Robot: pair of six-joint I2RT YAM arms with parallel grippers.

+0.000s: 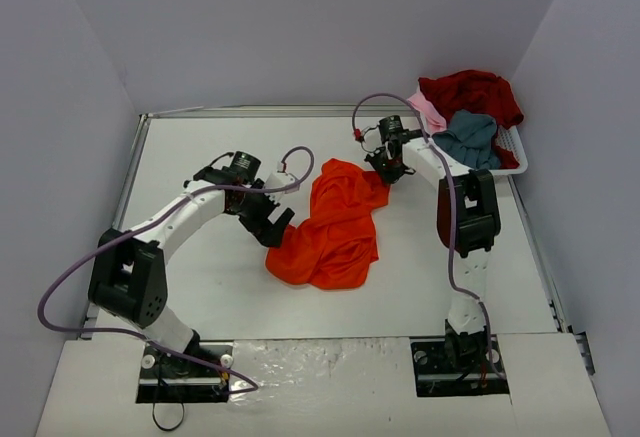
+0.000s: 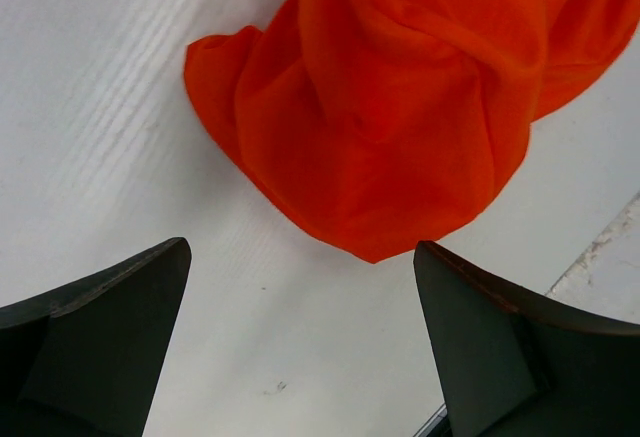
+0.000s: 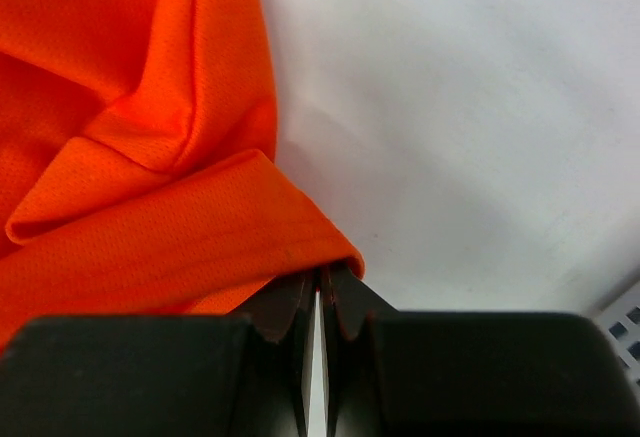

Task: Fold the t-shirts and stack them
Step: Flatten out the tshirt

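The bright orange-red t-shirt (image 1: 335,222) lies crumpled in the middle of the table. It also shows in the left wrist view (image 2: 420,97) and the right wrist view (image 3: 140,157). My right gripper (image 1: 388,170) is shut on a fold at the shirt's far right edge; its fingertips (image 3: 322,279) pinch the cloth. My left gripper (image 1: 276,231) is open and empty just left of the shirt's near corner, its fingers (image 2: 120,297) apart over bare table. A dark red t-shirt (image 1: 475,92), a grey-blue one (image 1: 468,137) and a pale pink one (image 1: 428,109) lie heaped at the back right.
A white slatted basket (image 1: 513,147) holds the heaped shirts at the back right corner; its edge shows in the right wrist view (image 3: 625,322). White walls enclose the table. The arm bases stand at the near edge.
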